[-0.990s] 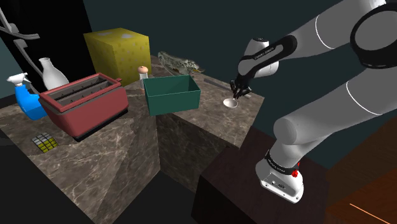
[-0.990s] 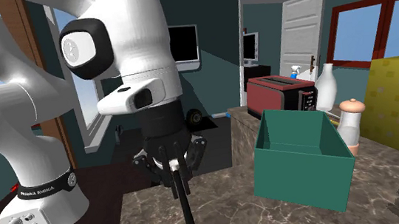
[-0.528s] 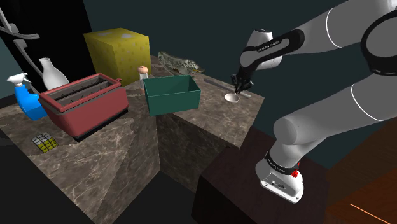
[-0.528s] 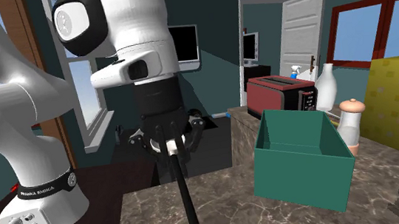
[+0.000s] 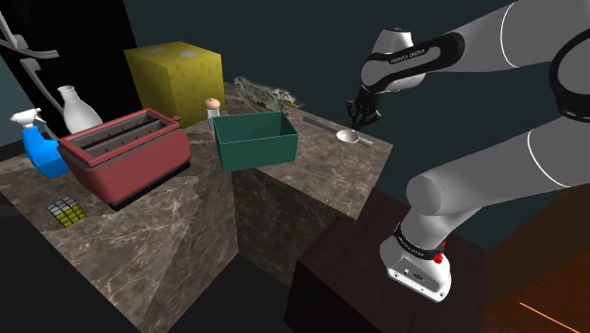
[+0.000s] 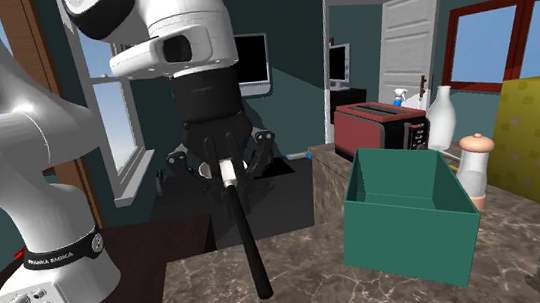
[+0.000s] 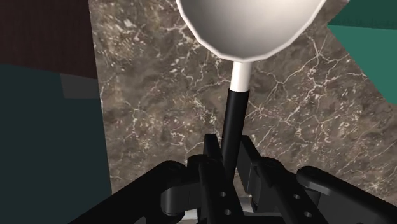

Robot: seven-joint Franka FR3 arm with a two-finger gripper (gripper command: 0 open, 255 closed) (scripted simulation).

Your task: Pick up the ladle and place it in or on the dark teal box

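With pincer [image 7: 230,151] clamped on ladle [image 7: 235,109] handle, bowl seemingly off bench [image 7: 146,95], carry level and high over dark teal box [image 5: 255,151] rim.

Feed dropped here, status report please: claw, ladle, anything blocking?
Claw shut on ladle handle, near the bowl. Teal box open-topped. Bare counter between ladle and box.
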